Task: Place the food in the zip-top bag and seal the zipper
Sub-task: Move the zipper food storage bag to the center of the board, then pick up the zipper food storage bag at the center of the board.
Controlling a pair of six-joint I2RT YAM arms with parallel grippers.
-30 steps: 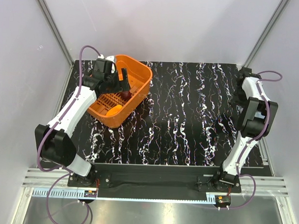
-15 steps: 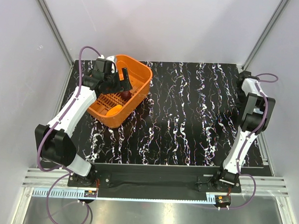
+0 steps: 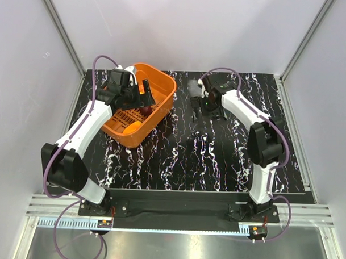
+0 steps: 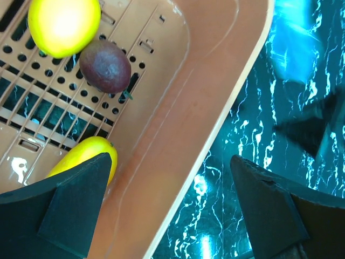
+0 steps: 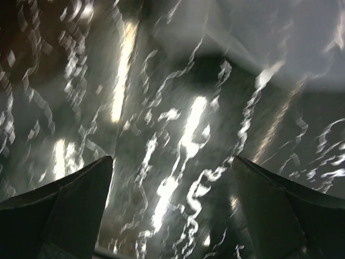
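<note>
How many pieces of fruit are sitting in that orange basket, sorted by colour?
Inside the orange basket, as the left wrist camera shows it:
yellow fruit: 2
dark purple fruit: 1
Total: 3

Blur smears the table (image 5: pixel 172 140); the top edge crops one yellow fruit (image 4: pixel 63 24).

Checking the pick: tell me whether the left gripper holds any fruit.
No: the left gripper is wide open above the basket wall, and the purple fruit lies free on its slotted floor.
</note>
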